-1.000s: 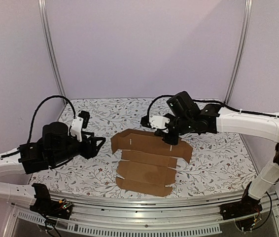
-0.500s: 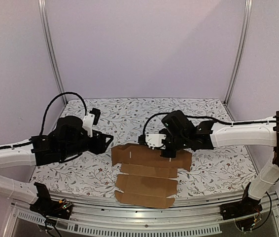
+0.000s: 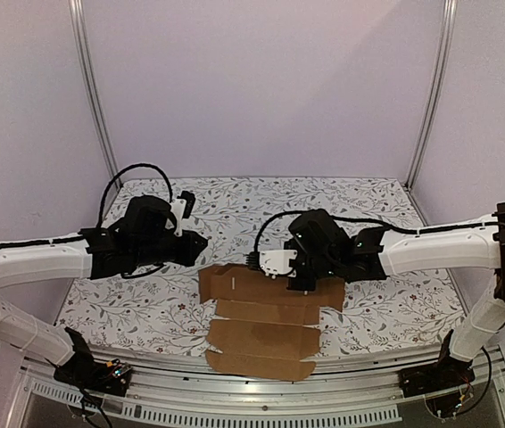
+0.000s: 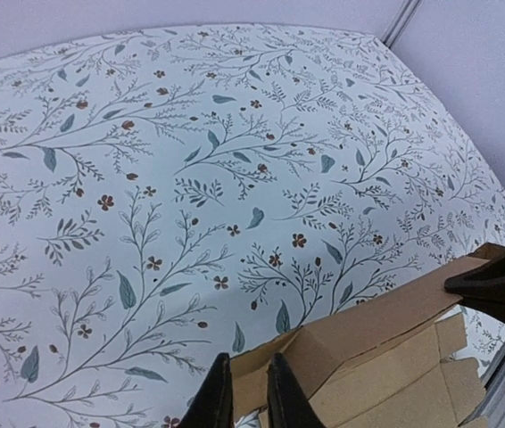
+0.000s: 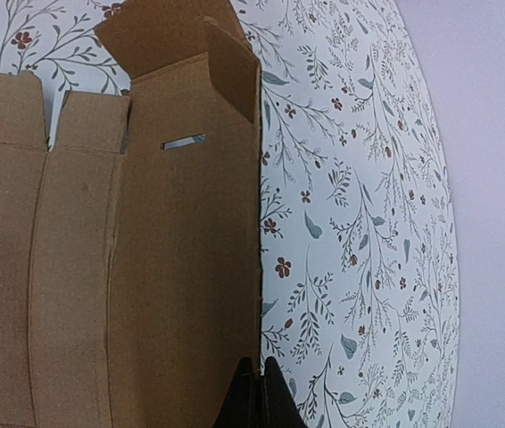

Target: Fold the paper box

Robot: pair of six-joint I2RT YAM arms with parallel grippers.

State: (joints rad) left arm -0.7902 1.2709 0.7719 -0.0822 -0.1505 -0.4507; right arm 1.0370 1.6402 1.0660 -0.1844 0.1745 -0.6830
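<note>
Left arm (image 3: 38,259): white shell, black joints, stretched over the bench's left side, with a black cable (image 3: 136,171) looped above.
Left fingers (image 4: 215,397): slim, black, nearly together at the box's far-left flap corner; cannot tell whether cardboard is pinched.
Bench (image 3: 395,303): white cover printed with grey-green sprigs and small red flowers.
Paper box (image 3: 261,339): matte brown corrugated cardboard, a die-cut sheet of creased panels, tabs and a narrow slot; lying mid-bench, reaching toward the near edge, far panel tilted up.
Right fingers (image 5: 242,406): black, closed on the raised panel's far edge.
Right arm (image 3: 431,250): white, with a black wrist hiding part of that panel from above.
Surroundings: smooth lilac walls and aluminium posts (image 3: 90,89).
</note>
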